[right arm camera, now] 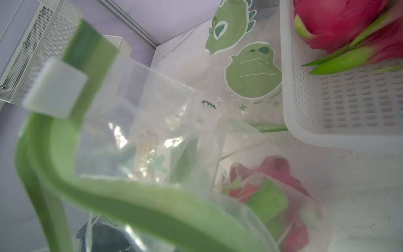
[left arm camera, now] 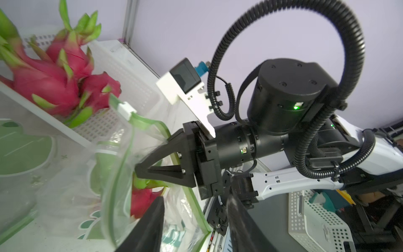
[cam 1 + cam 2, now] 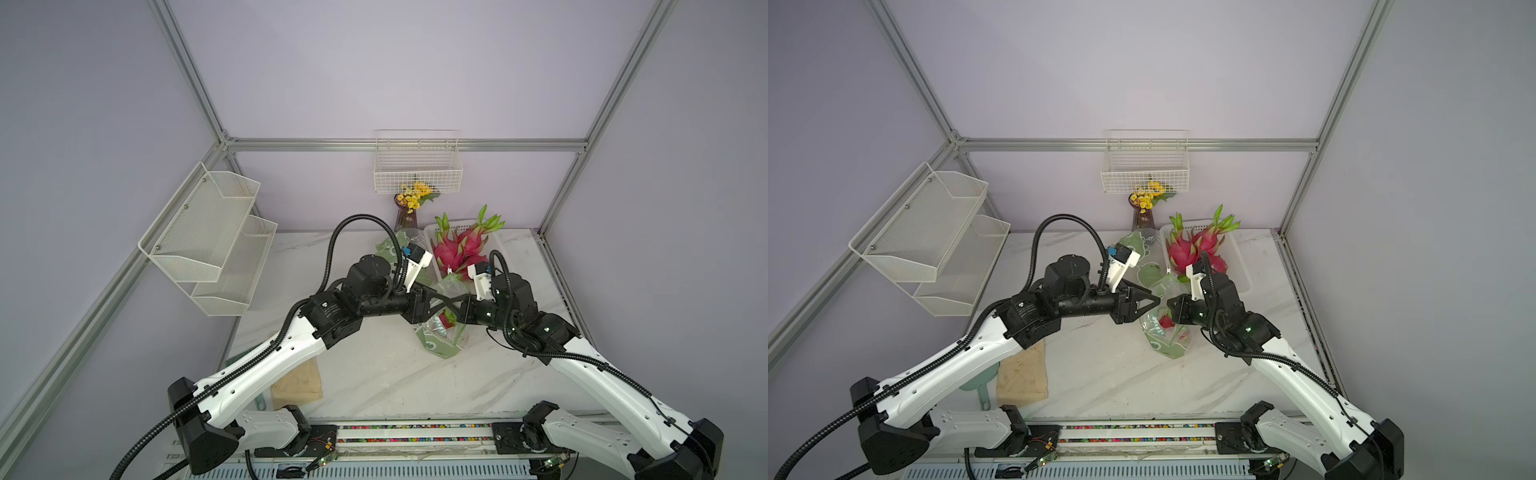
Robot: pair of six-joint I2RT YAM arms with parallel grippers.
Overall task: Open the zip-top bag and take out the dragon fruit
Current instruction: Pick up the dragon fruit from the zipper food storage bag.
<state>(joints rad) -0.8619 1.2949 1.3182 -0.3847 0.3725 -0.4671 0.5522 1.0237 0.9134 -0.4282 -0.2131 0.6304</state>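
Observation:
The clear zip-top bag (image 3: 441, 347) (image 3: 1168, 345) with a green zipper rim stands on the marble table between my two arms. Its mouth gapes, and the white slider (image 2: 126, 110) (image 1: 55, 91) sits at one end of the rim. One magenta dragon fruit (image 3: 1166, 322) (image 2: 141, 201) (image 1: 272, 170) lies inside. My right gripper (image 2: 137, 170) is shut on the bag's rim and holds it up. My left gripper (image 2: 195, 197) (image 3: 1156, 300) is open at the mouth. Both fingers are still above the bag and outside it.
A white plastic basket (image 3: 505, 245) (image 3: 1239, 270) behind the bag holds more dragon fruits (image 3: 453, 249). A second, flat bag (image 3: 390, 249) with green cartoon prints lies beside the basket. At the back wall are a flower vase (image 3: 409, 212) and a wire basket (image 3: 417, 166). A mesh shelf (image 3: 212, 237) hangs at the left, and a tan cloth (image 3: 297, 384) lies at the front left.

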